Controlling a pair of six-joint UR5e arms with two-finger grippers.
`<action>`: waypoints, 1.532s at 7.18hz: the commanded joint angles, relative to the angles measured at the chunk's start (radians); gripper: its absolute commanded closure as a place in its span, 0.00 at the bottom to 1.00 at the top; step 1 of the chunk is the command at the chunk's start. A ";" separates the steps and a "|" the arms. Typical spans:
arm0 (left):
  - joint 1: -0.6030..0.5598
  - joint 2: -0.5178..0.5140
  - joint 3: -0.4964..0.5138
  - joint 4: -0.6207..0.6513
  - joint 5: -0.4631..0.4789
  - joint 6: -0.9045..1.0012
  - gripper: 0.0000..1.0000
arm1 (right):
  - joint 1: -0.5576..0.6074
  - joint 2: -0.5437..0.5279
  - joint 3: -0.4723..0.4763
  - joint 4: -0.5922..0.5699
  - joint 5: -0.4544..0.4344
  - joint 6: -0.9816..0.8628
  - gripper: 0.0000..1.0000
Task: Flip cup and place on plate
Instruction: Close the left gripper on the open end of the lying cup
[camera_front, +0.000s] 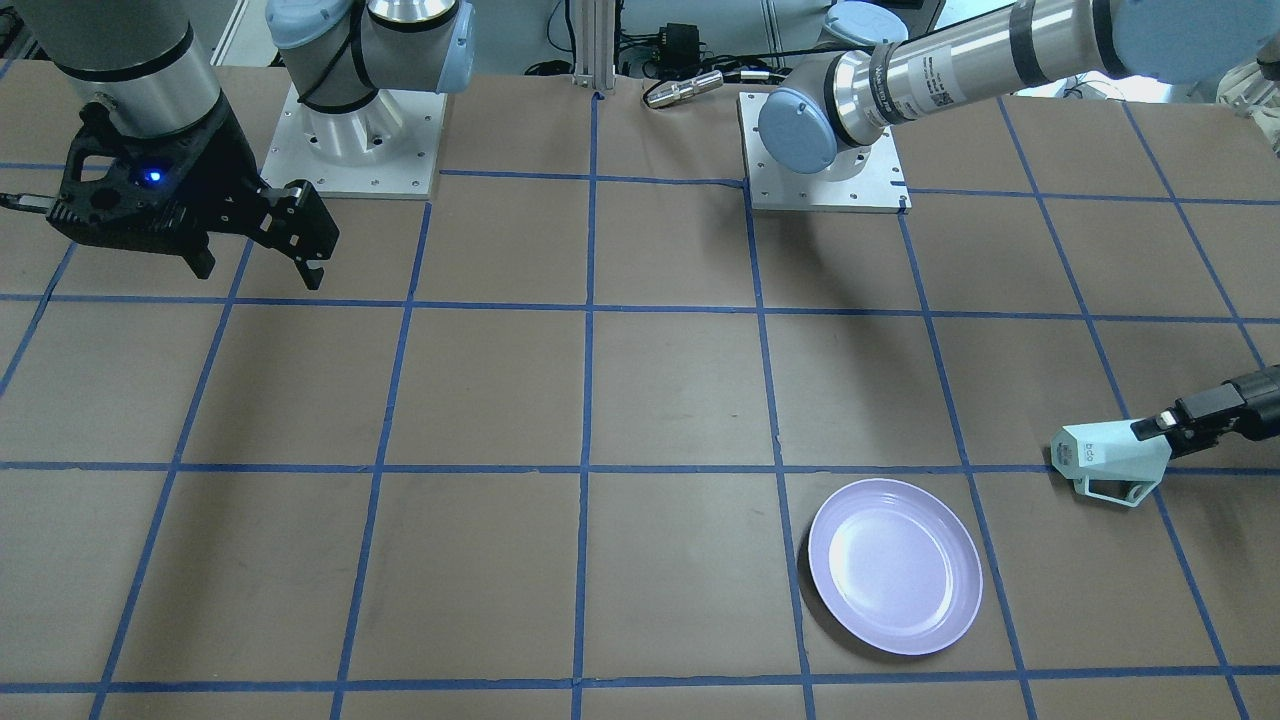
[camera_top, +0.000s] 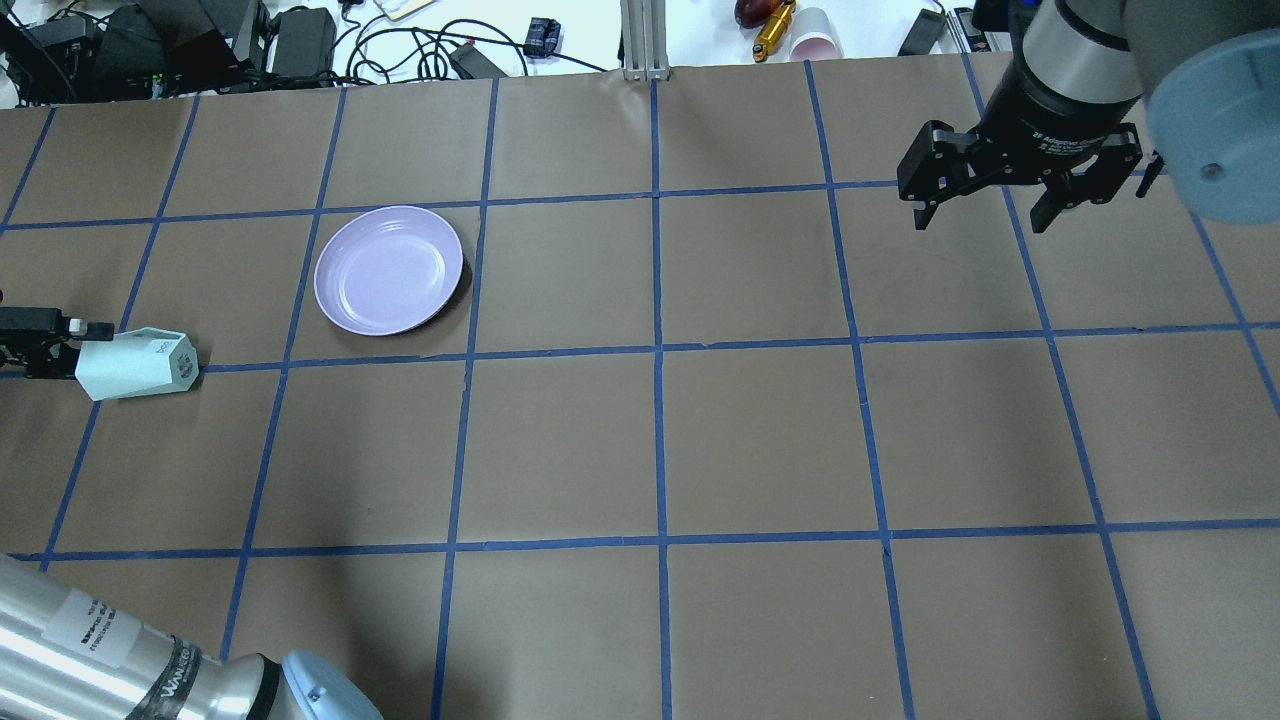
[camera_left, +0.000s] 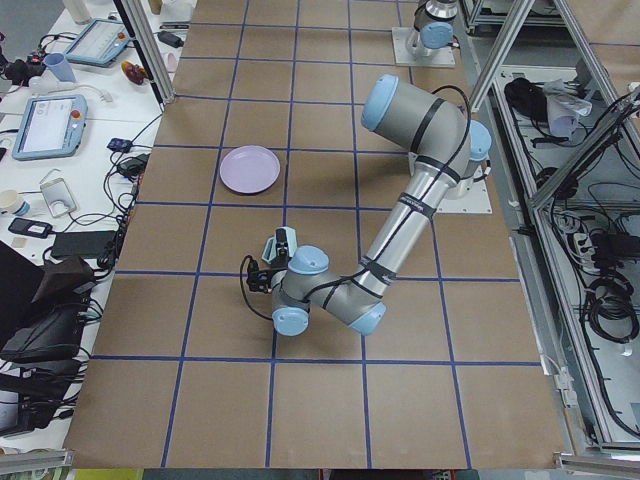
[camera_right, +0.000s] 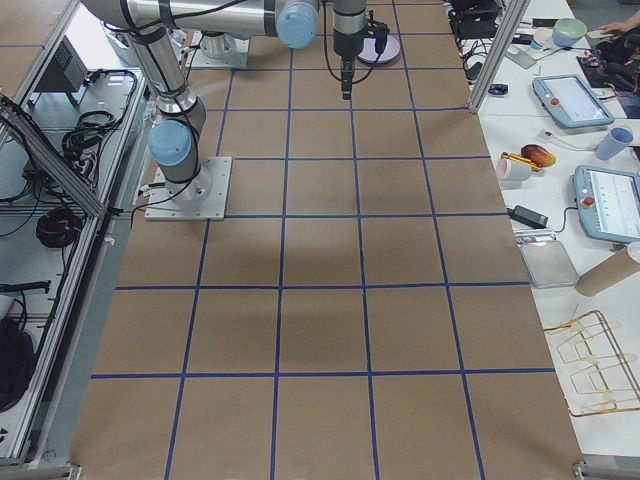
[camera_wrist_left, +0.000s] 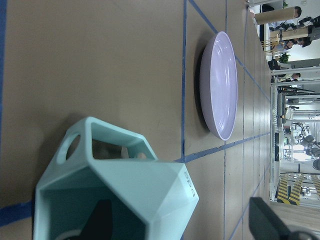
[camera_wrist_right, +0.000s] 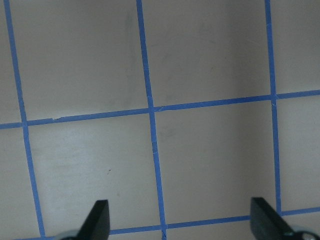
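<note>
Left tool (camera_front: 1168, 425) spread wide, one finger inside the mouth of the cup (camera_front: 1105, 458), which lies on its side on the table (camera_front: 640, 400) near the plate (camera_front: 895, 565). Right tool (camera_top: 982, 215) wide, hovering well apart.

- cup (camera_top: 140, 365) on its side at the left end of the table (camera_top: 760, 440), base toward the centre, mouth toward the table edge
- plate (camera_top: 388, 270) flat on the table, near the cup but apart, further forward and nearer the centre
- left gripper (camera_top: 72, 342) at the cup's mouth, one finger inside, one outside the wall
- right gripper (camera_top: 980, 215) above the far right of the table, well apart from both
</note>
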 joint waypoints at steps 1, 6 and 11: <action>-0.003 0.001 -0.001 0.006 0.004 0.033 0.41 | 0.000 0.000 0.000 0.000 0.000 0.000 0.00; -0.003 0.007 -0.001 0.003 0.000 0.031 1.00 | 0.000 0.000 0.000 0.000 0.000 0.000 0.00; -0.007 0.043 -0.002 -0.003 -0.011 0.002 1.00 | 0.000 0.001 0.000 0.000 0.000 0.000 0.00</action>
